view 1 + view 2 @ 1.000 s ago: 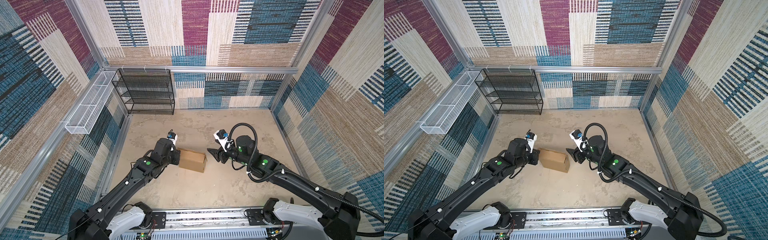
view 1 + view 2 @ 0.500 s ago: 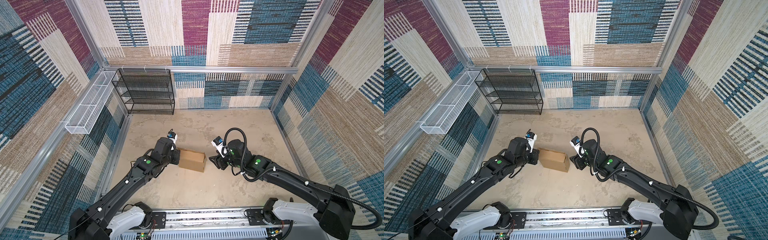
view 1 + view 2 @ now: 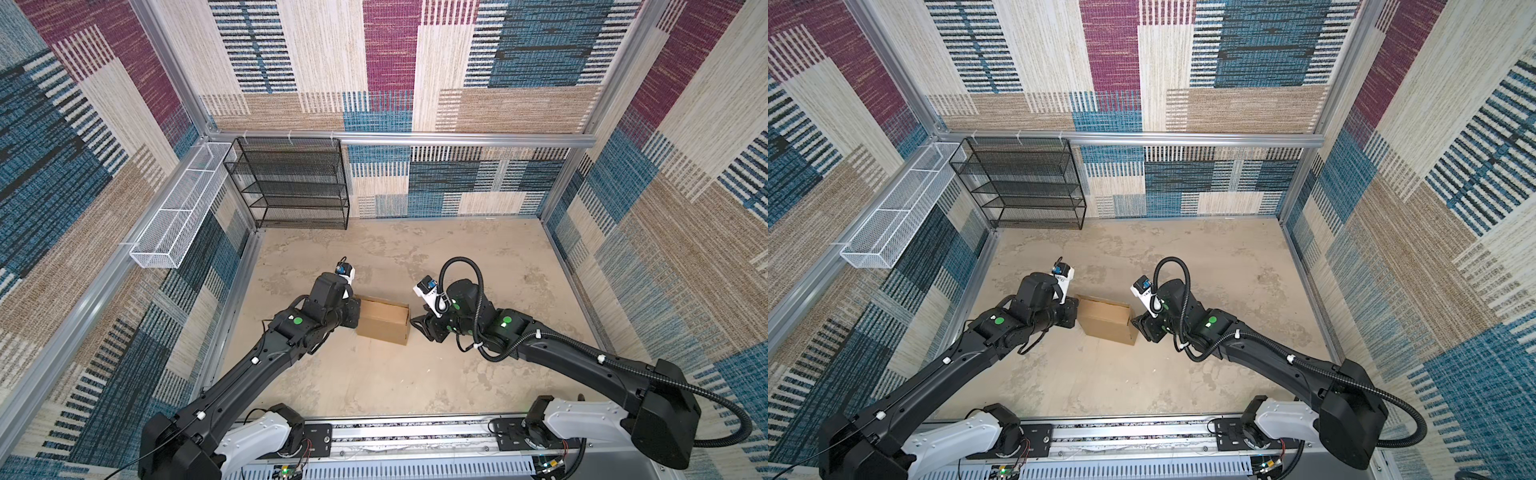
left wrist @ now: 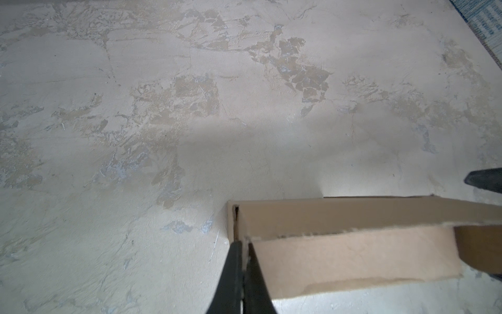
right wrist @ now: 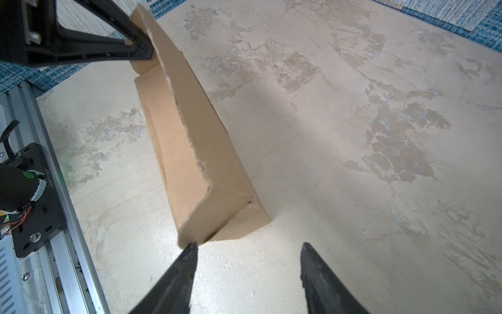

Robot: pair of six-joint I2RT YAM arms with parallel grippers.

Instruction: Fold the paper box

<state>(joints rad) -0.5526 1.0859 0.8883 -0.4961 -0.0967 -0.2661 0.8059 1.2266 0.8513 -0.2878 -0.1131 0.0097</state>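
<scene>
Paper box (image 3: 384, 322) is held above the mottled tabletop (image 3: 374, 386) between the two arms, partly formed, with one long wall raised and ragged along its top edge. The left gripper (image 4: 243, 246) is pinched tight on the thin wall at one end corner. The right gripper (image 5: 248, 246) has its jaws well apart and holds nothing, with one fingertip (image 5: 193, 247) at or just touching the opposite corner. It looks light. The panels seem stiff, but they should hinge at the creases and dent under hard pinching. A hold on the wall's rim near a corner, with the far end braced, looks safest.
</scene>
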